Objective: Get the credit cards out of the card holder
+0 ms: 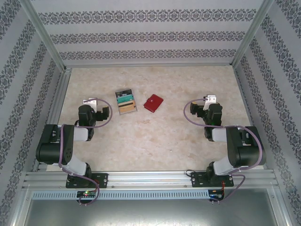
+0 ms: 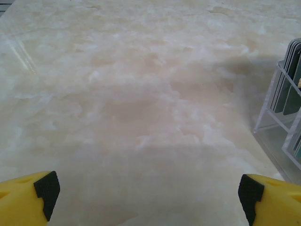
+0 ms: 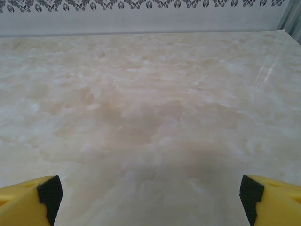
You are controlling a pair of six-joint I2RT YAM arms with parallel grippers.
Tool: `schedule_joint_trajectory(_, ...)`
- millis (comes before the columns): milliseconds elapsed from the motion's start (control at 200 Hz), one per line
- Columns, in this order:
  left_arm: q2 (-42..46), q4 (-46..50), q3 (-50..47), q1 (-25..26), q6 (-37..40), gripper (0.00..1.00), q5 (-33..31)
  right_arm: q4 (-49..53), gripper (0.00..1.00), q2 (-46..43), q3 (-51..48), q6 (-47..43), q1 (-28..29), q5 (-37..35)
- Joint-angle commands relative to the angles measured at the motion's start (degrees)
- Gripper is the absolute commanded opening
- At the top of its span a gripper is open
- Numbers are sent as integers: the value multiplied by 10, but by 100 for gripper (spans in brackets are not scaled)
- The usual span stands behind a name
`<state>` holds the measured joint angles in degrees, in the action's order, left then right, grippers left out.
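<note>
**rig_op:** Yellow fingers (image 2: 26, 197) with black pads (image 2: 47, 188) frame my left wrist feed; left gripper (image 2: 149, 190) is spread wide with nothing in it; right gripper (image 3: 150, 190) is wide apart too, just bare marble table (image 3: 150, 117) between its jaws.

**benchlurker:** ok, and where's the card holder from my side?

**rig_op:** on my top feed the card holder (image 1: 153, 102) lies flat, folded, red side up; left gripper sits well off to its left, right gripper well off to its right; clear rack (image 1: 133, 111) of cards (image 1: 125, 99) stands just left of it, not touching.
</note>
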<state>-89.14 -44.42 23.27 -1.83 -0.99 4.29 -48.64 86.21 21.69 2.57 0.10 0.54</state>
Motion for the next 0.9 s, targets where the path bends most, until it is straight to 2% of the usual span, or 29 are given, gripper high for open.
schedule_joint_trajectory(0, -3, -22, 9, 7, 9, 99, 1, -9, 98, -1, 10, -7, -4, 10)
schedule_joint_trajectory(699, -1, -22, 9, 7, 8, 99, 4, -8, 98, -2, 10, -7, -4, 10)
schedule_joint_trajectory(799, 15, 20, 28, 7, 7, 99, 0, -12, 98, -3, 8, -8, -4, 10)
schedule_joint_trajectory(894, 59, 163, 84, 7, -1, 99, -26, 26, 98, -29, 18, -8, 0, -3)
